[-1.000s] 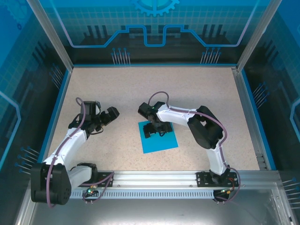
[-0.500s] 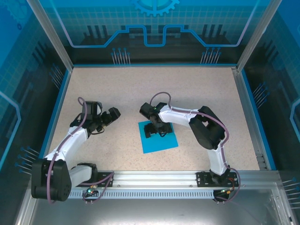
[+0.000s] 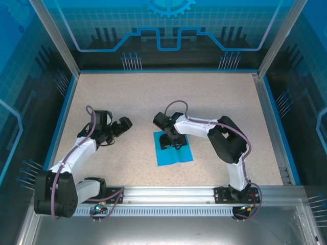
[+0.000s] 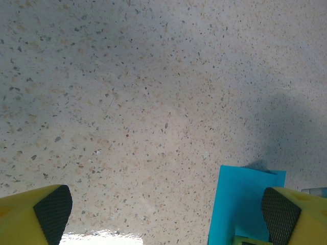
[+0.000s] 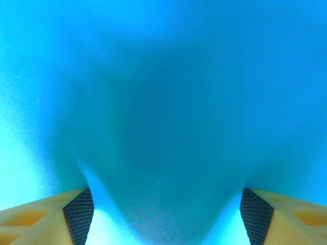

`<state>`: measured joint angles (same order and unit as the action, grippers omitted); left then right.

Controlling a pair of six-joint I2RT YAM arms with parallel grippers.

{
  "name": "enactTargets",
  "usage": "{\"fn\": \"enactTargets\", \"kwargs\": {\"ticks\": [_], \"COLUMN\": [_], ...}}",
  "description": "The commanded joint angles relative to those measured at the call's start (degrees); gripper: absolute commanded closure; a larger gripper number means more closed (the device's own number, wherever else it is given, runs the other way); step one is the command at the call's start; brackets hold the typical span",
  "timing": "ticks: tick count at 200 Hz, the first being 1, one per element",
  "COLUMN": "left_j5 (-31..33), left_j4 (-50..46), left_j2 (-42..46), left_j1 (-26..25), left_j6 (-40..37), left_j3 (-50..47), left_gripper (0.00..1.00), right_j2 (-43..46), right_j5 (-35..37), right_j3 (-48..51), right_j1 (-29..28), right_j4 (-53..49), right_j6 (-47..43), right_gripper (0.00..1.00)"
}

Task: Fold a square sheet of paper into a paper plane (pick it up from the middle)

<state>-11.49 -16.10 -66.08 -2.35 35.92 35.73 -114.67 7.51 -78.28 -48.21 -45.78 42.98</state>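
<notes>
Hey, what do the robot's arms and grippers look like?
The left arm and right arm have white links and black joints, with a purple cable looping along each. The left gripper and right gripper have yellow fingers with black textured pads.

**Turquoise sheet lying mid-desk, buckling in its middle**

The square sheet of paper (image 3: 174, 157) is lying near the middle of the desk (image 3: 127, 97), turned slightly askew to the near edge. It is showing plain turquoise-blue with sharp corners. Its far half is sitting under the right tool (image 3: 170, 142). Seen from the right wrist, the paper is bulging up into a soft, shadowed hump between the tool's pads (image 5: 79, 214), and is touching both of them.
</notes>
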Motion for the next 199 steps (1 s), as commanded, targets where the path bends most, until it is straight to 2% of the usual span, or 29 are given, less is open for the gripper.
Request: {"fn": "enactTargets", "kwargs": {"ticks": [1,24,38,83,102,145,168,199], "left_j5": [-1.3,-1.8,-2.4,-9.0,-11.8,-14.6,-14.4,-13.6], "left_j4": [0.5,0.4,0.9,7.0,10.9,17.7,19.7,21.3], "left_j2": [-0.5,-0.7,-0.7,-0.7,-1.1,-5.0,-8.2,-12.3], "left_j1": [-0.8,-1.3,-1.6,-3.7,-5.3,-11.7,-15.0,-19.0], "left_j6": [0.3,0.4,0.8,3.2,4.5,7.5,8.5,9.5], "left_j3": [0.2,0.0,-0.4,-2.6,-3.2,-2.7,-1.7,0.4], "left_gripper": [0.01,0.02,0.01,0.04,0.05,0.08,0.13,0.22], "right_j2": [0.4,5.2,8.3,16.2,16.9,16.4,16.0,14.7], "right_j5": [-2.3,-6.5,-11.4,-28.5,-32.2,-32.5,-27.5,-24.2], "right_j3": [3.4,4.8,6.8,16.4,19.7,24.4,24.3,24.8], "right_j1": [0.7,1.4,2.6,7.9,10.0,13.7,14.4,15.0], "right_j4": [4.4,11.1,17.3,37.6,42.6,44.7,39.5,35.7], "right_j6": [1.0,0.9,1.0,4.7,6.0,6.0,2.8,0.1], "right_gripper": [0.35,0.55,0.63,0.65,0.65,0.62,0.59,0.54]}}
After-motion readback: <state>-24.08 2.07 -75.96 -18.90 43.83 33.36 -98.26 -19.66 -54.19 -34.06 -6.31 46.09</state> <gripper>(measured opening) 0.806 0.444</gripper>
